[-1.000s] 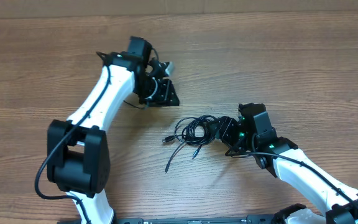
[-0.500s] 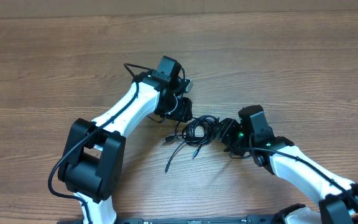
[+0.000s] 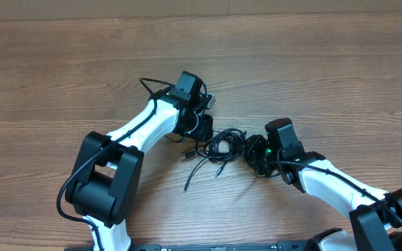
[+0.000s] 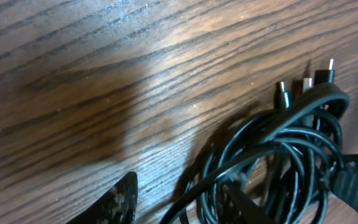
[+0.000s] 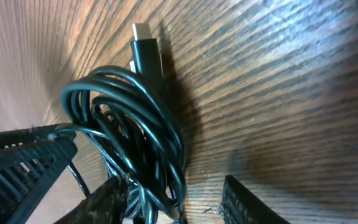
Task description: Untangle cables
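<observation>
Now up close after a short move down and in from close by: the left arm's black two-finger gripper [image 3: 202,130], touching or almost touching the bunch of thin black cords with small plug ends [image 3: 225,143]. Nudged only a little nearer on the other side: the right arm's black two-finger gripper [image 3: 251,150]. Puts the bunch right between the two, near the middle of the brown wooden table [image 3: 326,70], with two loose ends trailing toward the front edge. From the left wrist view: fingers [image 4: 120,199] apart and not squeezing, a few loops running between them, three small plugs [image 4: 303,81] poking out at the far end. From the right wrist view: fingers [image 5: 247,199] apart too, loops lying against one finger, bare wood showing by the other, so no hold on anything yet. Means both sides look lined up for a grab, most likely. Still all looped together, so hardly any untangling looks done. Probably calls next for a pinch on a different loop from each side, then a slow pull apart. Could just drag the whole bunch along, or tighten a knot, with a pull too quick or on the same loop.
</observation>
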